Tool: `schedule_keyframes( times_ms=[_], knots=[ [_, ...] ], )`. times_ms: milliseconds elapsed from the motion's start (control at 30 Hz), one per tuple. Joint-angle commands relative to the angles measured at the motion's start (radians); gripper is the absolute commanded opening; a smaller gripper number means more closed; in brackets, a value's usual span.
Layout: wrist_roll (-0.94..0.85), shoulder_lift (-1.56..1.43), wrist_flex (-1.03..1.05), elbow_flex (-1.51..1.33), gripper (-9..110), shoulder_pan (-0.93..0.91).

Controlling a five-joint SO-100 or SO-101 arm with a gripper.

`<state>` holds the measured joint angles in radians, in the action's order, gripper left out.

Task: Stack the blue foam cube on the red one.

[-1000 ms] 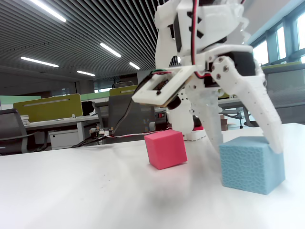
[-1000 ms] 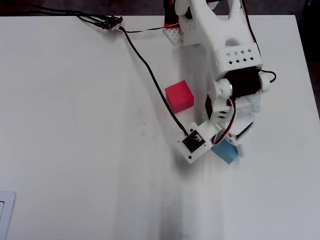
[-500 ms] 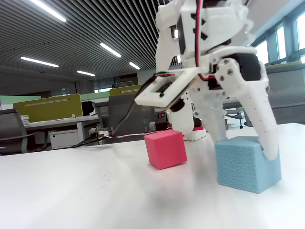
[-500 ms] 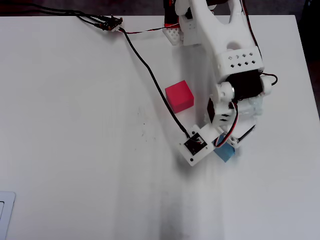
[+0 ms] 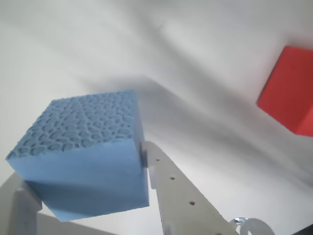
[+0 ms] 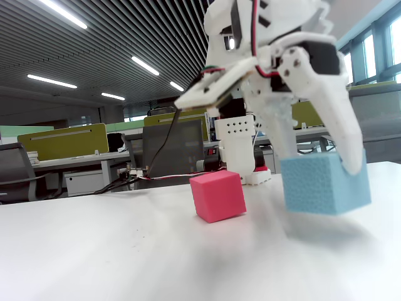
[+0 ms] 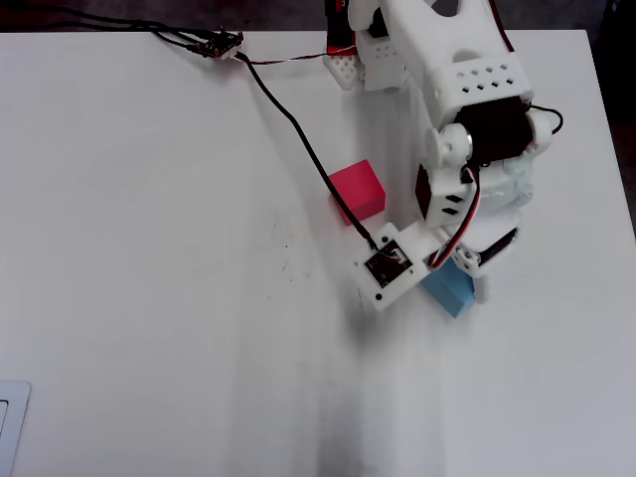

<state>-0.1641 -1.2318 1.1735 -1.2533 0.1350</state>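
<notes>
The blue foam cube is clamped between my gripper's two white fingers, with its porous top face showing. In the fixed view the blue cube hangs tilted, just off the white table, to the right of the red cube. My gripper is shut on it from above. The red cube sits alone on the table, at the far right edge of the wrist view. In the overhead view the red cube lies up and left of the blue cube, which the arm mostly covers.
A black cable runs from a small board at the table's back across to the wrist, passing close to the red cube. The arm's base stands at the back edge. The table's right edge is near the arm.
</notes>
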Motion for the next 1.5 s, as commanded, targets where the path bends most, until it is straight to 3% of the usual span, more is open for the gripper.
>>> schedule_keyframes(
  times_ms=[0, 400, 767, 1000, 1467],
  knots=[
    [0.006, -0.129, 0.029, 0.002, 24, -0.005],
    [0.031, -0.480, 0.144, -0.206, 24, -0.048],
    [0.034, -0.723, 0.282, -0.333, 24, -0.213],
    [0.034, -0.755, 0.318, -0.446, 24, -0.370],
    [0.034, -0.695, 0.302, -0.611, 24, -0.413]
  ],
)
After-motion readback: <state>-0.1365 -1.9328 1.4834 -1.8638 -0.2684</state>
